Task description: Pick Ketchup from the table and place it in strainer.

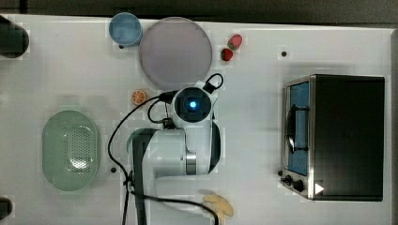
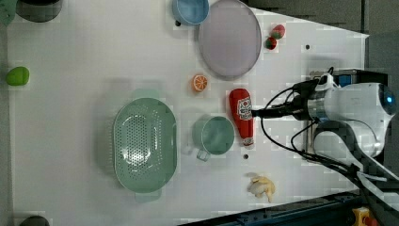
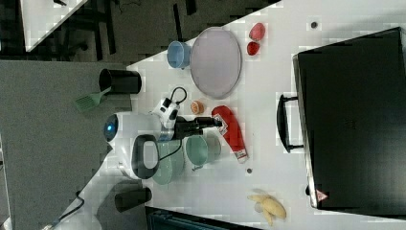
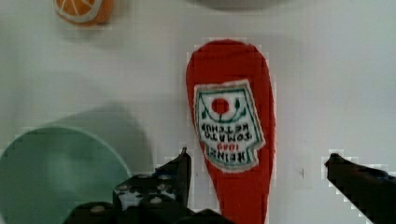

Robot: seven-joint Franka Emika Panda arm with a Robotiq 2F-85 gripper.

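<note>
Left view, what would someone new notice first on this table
The red ketchup lying flat mid-table, between the teal cup and the open tool beside it. On the left view's left of the cup sits the big pale-green strainer, with nothing in it. Near the left view's top are a grey-lilac plate and two strawberries.
</note>
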